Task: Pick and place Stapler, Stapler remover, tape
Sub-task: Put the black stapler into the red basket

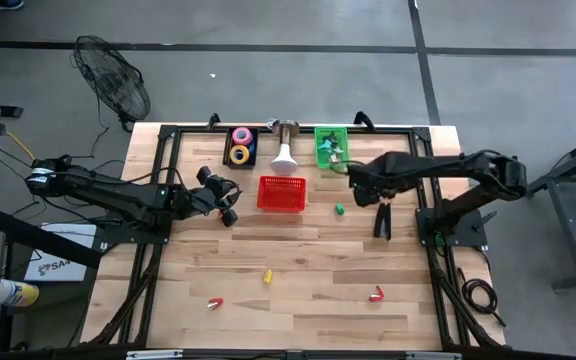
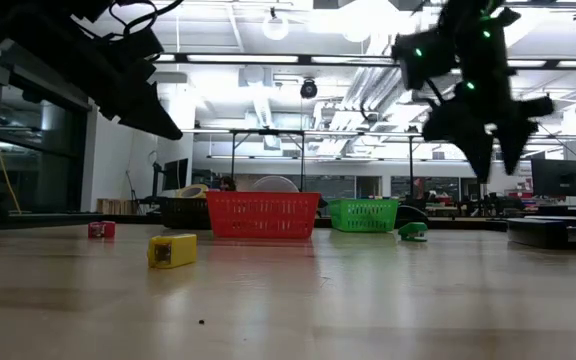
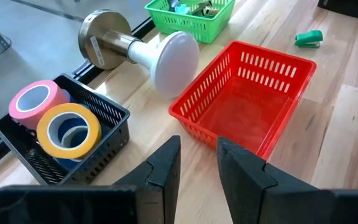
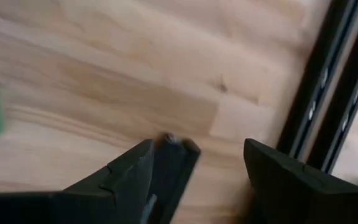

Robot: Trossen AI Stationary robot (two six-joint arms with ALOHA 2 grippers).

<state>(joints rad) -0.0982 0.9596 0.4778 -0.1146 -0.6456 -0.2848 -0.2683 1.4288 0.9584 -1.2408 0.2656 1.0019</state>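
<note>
A wooden table (image 1: 298,300) is seen from above, with two dark robot arms reaching in from either side. Along the far edge stand three small baskets. The black basket (image 1: 240,146) holds the tape (image 1: 241,136) — a pink roll, a yellow roll and a blue one stacked beneath, all ring-shaped with hollow centres. The red basket (image 1: 281,194) sits in the middle of the table, a little nearer than the other two, and looks empty in the left wrist view. The green basket (image 1: 331,146) holds a jumble of small items too small to identify. Between the black and green baskets lies a white lamp-like object (image 1: 284,150) with a metal base.

The left gripper (image 1: 226,201) hovers above the table just left of the red basket, angled toward it. Its fingers (image 3: 166,167) stand slightly apart with nothing between them.

The right gripper (image 1: 387,190) hangs over a black stapler on the table to the right of the red basket, pointing down. Its fingers (image 4: 135,174) are spread wide and empty.

A small green stapler (image 1: 339,209) lies on the table between the red basket and the right gripper, touching neither.

Nearer the front edge, well apart from each other, lie a small yellow piece (image 1: 267,277) and two small red pieces — one left (image 1: 214,302), one right (image 1: 376,294).
</note>
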